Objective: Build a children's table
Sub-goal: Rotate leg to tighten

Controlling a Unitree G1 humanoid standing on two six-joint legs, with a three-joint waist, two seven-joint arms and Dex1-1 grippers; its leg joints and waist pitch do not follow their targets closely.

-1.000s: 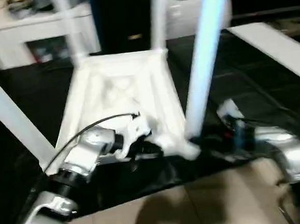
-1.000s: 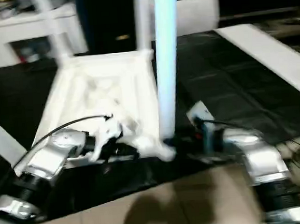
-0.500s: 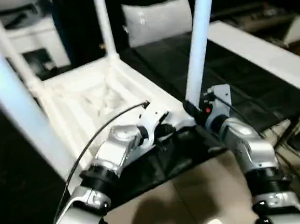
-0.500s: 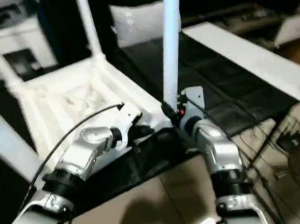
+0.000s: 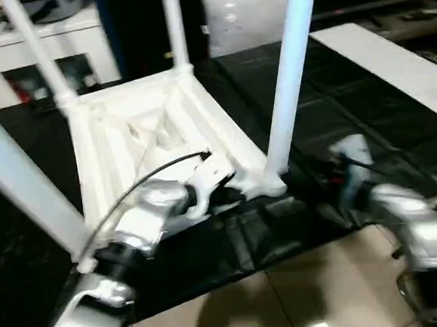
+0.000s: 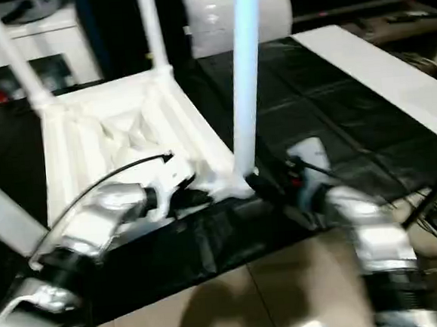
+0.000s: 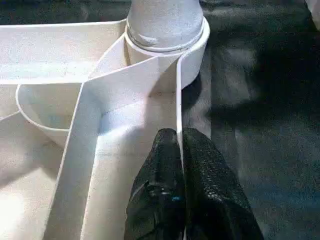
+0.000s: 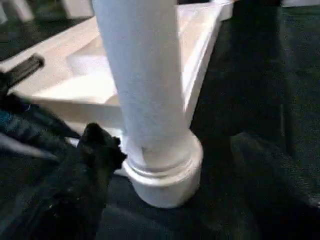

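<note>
- Head views: the table top (image 5: 136, 132) lies upside down on a black mat (image 5: 365, 106), ribbed underside up, its near edge close to the mat's front edge. Four legs stand up from its corner sockets; the near right leg (image 5: 287, 75) rises from the corner nearest the robot's right arm. A grey cushion (image 5: 245, 17) leans beyond the mat's far edge, and a white cabinet (image 5: 35, 49) stands at the far left.
- Head views, arms: the left gripper (image 5: 225, 195) rests at the near edge of the table top, just beside the near right socket. The right gripper (image 6: 270, 193) sits low on the mat beside the same corner.
- Left wrist view: the left gripper (image 7: 179, 145) is pinched shut on the thin outer wall of the table top (image 7: 125, 110), one finger on each side, just short of the socket (image 7: 167, 47) with its leg seated.
- Right wrist view: the right gripper (image 8: 195, 155) stands wide, one finger (image 8: 97, 150) by the socket collar, the other well off on the far side; the leg (image 8: 145, 75) between them is not gripped.
- Judgement: the last leg looks seated and is being let go; next, close the right gripper on that leg again while the left keeps holding the table top's edge, then turn the table upright, which calls for a firm two-arm hold.
</note>
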